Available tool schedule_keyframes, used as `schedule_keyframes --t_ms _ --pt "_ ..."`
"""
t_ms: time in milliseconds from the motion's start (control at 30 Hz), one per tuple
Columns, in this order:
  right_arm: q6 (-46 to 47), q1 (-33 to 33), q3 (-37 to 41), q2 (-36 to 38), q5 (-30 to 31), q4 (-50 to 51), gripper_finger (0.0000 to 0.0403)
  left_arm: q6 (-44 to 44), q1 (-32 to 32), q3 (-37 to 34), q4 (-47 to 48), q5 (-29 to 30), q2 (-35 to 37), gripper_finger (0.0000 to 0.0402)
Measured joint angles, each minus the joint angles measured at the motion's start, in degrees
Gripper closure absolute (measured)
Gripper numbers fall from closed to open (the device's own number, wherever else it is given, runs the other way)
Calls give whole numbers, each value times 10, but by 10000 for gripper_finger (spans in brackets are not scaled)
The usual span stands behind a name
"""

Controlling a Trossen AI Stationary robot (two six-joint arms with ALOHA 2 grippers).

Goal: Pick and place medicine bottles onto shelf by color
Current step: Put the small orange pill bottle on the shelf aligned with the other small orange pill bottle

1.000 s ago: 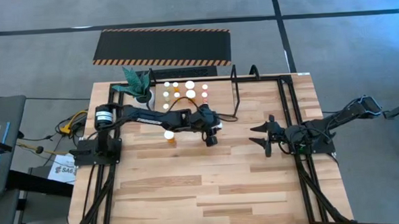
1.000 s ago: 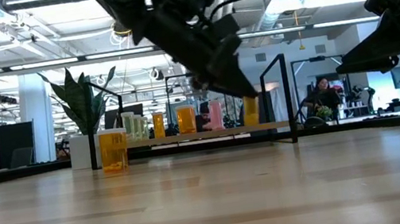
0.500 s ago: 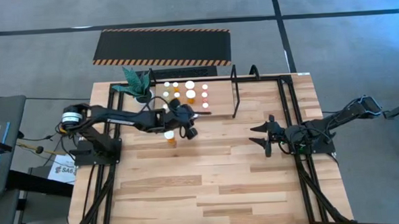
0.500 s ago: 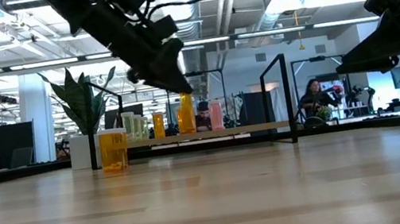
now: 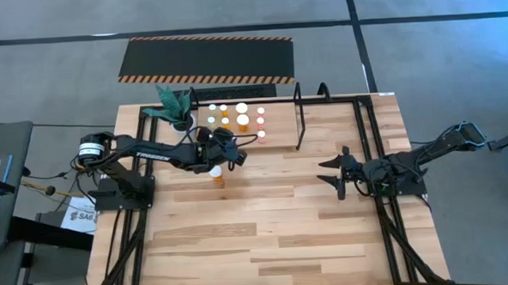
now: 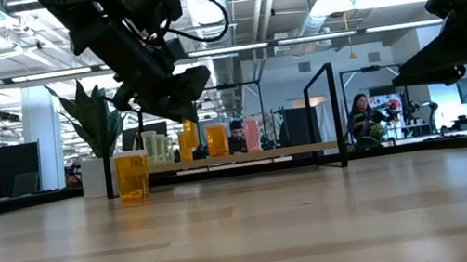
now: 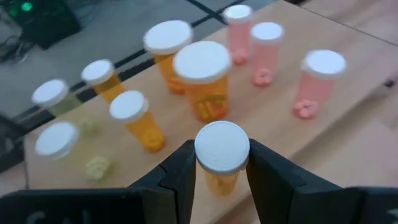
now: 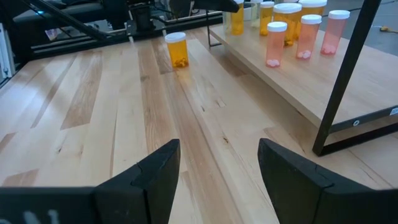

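**Operator:** State of the left gripper [image 7: 222, 177]?

**Inspector:** Jaws closed on a small orange bottle [image 7: 221, 158] with a white cap, one finger on each side of the body just below the cap. The bottle is upright and off the table. In the high view the left gripper [image 5: 229, 154] sits at the front edge of the shelf [image 5: 283, 115], near its plant end.

**Operator:** What lies beyond the jaws?

**Inspector:** Bottles standing on the shelf board. Orange bottles [image 7: 203, 78] occupy the middle, pink bottles [image 7: 316, 81] stand to one side, pale yellow bottles [image 7: 57, 142] to the other. All are upright. One further orange bottle [image 5: 215, 174] stands alone on the table [image 5: 267, 236], just in front of the shelf and beside the left arm.

**Operator:** Is the held bottle touching the shelf board?

**Inspector:** Probably not; the low view shows it raised above the board, but the arm hides part of it.

**Operator:** Right gripper [image 5: 338, 175]?

**Inspector:** Jaws spread apart, holding nothing. It waits over the right part of the table, well apart from the shelf. A green plant [image 5: 175, 105] stands at the shelf's left end.
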State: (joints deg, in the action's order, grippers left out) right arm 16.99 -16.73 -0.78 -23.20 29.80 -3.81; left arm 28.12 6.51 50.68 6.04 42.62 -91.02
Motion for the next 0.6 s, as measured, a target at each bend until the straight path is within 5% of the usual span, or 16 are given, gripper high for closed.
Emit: schedule_keyframes --t_ms 600 --pt "0 0 0 0 0 0 163 131 -1 -22 50 54 0 289"
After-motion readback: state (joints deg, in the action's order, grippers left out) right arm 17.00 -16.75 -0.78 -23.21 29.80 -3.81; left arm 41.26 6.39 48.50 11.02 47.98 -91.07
